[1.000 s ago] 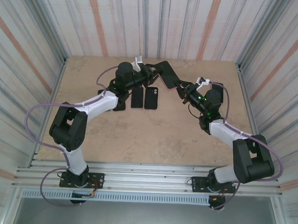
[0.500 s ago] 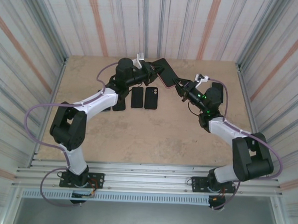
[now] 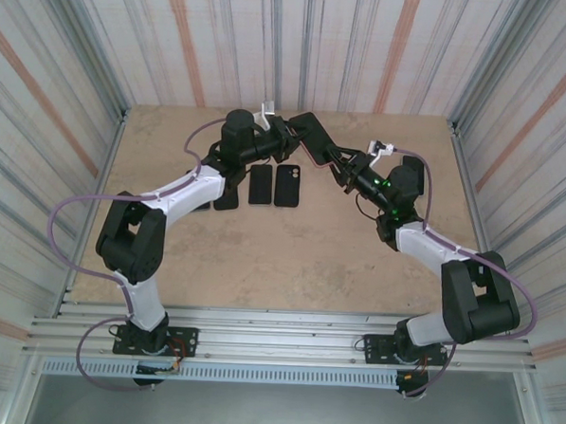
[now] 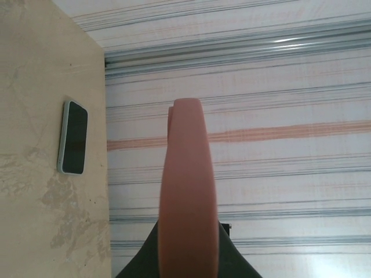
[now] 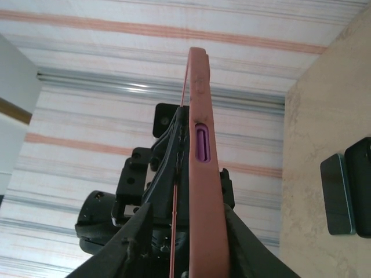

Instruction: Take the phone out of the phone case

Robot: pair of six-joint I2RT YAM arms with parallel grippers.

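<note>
Left jaws pressed together, pinching the left end of the pink phone case (image 3: 309,137). The case is off the desk (image 3: 356,263), up in the air over the back half, spanning between my two wrists. Right jaws sit either side of its other end; can't tell whether they grip or stand loose. Two dark phones (image 3: 261,184) lie flat on the desk just below.
</note>
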